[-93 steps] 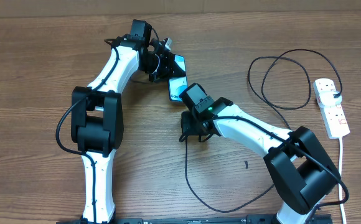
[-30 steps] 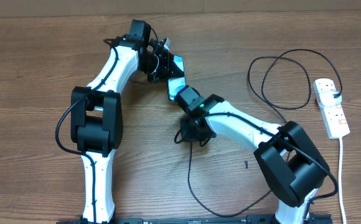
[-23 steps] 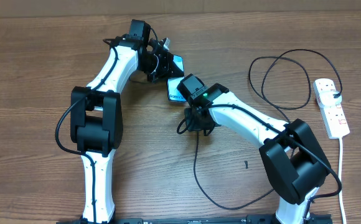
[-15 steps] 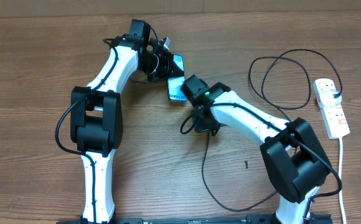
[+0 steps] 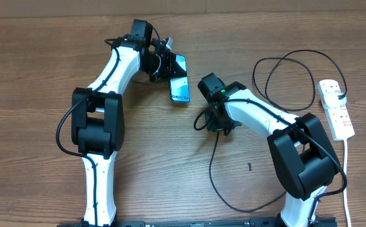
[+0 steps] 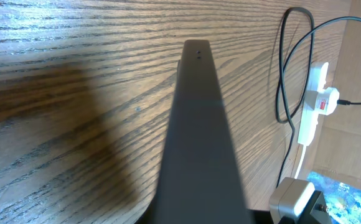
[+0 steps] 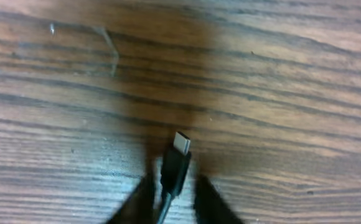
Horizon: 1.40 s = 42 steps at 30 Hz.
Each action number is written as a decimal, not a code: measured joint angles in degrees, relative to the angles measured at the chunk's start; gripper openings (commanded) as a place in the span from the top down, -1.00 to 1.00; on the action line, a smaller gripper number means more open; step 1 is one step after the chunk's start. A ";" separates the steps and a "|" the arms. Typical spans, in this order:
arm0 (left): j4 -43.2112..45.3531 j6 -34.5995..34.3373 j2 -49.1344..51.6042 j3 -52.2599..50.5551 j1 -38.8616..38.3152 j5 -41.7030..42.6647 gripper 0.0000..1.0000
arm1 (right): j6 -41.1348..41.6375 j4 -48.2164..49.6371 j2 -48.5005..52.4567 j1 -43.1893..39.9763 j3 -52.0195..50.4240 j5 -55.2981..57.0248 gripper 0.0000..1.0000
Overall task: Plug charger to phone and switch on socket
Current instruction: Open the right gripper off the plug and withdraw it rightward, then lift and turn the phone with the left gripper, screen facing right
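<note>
**Spotter:** Where is everything?

**Me:** My left fingers (image 5: 163, 63) are clenched on the far end of the phone (image 5: 180, 92), which is held far-centre above the counter (image 5: 38, 75) with its lit screen up. The charger (image 5: 211, 165) isn't in it. The plug tip (image 7: 180, 142) sits between my right fingers (image 7: 210, 200), a little to the right of the phone, and points at bare wood. A sliver of counter shows on either side of the plug, so I can't tell whether I'm gripping it.

**Spotter:** What worries you most?

**Me:** That grip. If it's slack, I'd expect the plug to twist or drop as soon as I swing it towards the phone's near end. I also can't see the port from the right wrist. A plug that arrives skewed would push on the phone's edge and could lever it round in my left fingers.

**Spotter:** And the cable?

**Me:** It loops near my right arm and coils again towards the socket (image 5: 336, 108) at the right edge. A long reach could snag a loop on the arm, or pull it taut and drag the socket.
</note>
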 measured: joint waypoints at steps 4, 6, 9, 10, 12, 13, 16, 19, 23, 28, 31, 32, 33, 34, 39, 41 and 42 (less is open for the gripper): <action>-0.02 0.00 0.00 0.00 0.00 0.00 0.92 | -0.26 -0.11 -0.02 0.02 -0.11 -1.05 0.93; -0.04 0.00 0.00 0.00 0.00 -0.02 0.92 | -0.26 -0.17 -0.07 0.15 -0.11 -1.16 0.93; -0.04 0.00 0.00 0.00 0.00 -0.02 0.92 | -0.26 -0.35 -0.07 0.17 -0.11 -1.51 0.93; -0.04 0.00 0.00 0.00 0.00 0.00 0.92 | -0.26 -0.52 -0.07 0.15 -0.11 -1.66 0.93; -0.07 0.00 0.00 0.00 0.00 -0.02 0.91 | -0.28 -0.70 -0.07 0.17 -0.11 -2.10 0.93; -0.15 0.00 0.00 0.00 0.00 0.00 0.92 | -0.26 -0.83 -0.09 0.15 -0.11 -2.34 0.93; -1.46 0.02 0.00 0.00 0.00 -0.04 0.92 | -0.28 -1.03 -0.09 0.04 -0.11 -3.02 0.93; -3.15 0.02 0.00 0.00 0.00 -1.18 0.91 | -0.52 -0.79 -0.09 0.00 -0.13 -3.21 0.93; -5.20 0.02 0.00 0.00 0.00 -1.66 0.92 | -0.81 -0.37 -0.11 -0.13 -0.24 -3.61 0.45; -5.49 0.02 0.00 0.00 0.00 -1.25 0.92 | -2.38 -0.39 -0.11 -1.01 -0.39 -4.83 0.33; -5.49 0.02 0.00 0.00 0.00 -1.20 0.92 | -3.13 -0.15 -0.11 -1.46 -0.44 -5.16 0.64; -5.51 0.02 0.00 0.00 0.00 -1.20 0.92 | -3.30 -0.02 -0.11 -1.57 -0.48 -5.40 0.80; -5.49 0.02 0.00 0.00 0.00 -1.20 0.92 | -3.45 0.11 -0.13 -1.70 -0.48 -5.62 0.89; -5.49 0.02 0.00 0.00 0.00 -1.18 0.91 | -3.37 0.26 -0.13 -1.88 -0.50 -6.19 0.93; -4.81 0.00 0.00 0.00 0.00 -0.11 0.92 | -3.26 0.63 -0.13 -1.97 -0.50 -6.80 0.93; -2.80 0.07 0.00 0.00 0.02 2.49 0.92 | -3.30 0.26 -0.24 -2.10 -0.48 -6.86 0.93; -1.31 0.07 0.00 0.00 0.04 4.44 0.92 | -3.45 0.00 -0.33 -2.27 -0.48 -7.21 0.93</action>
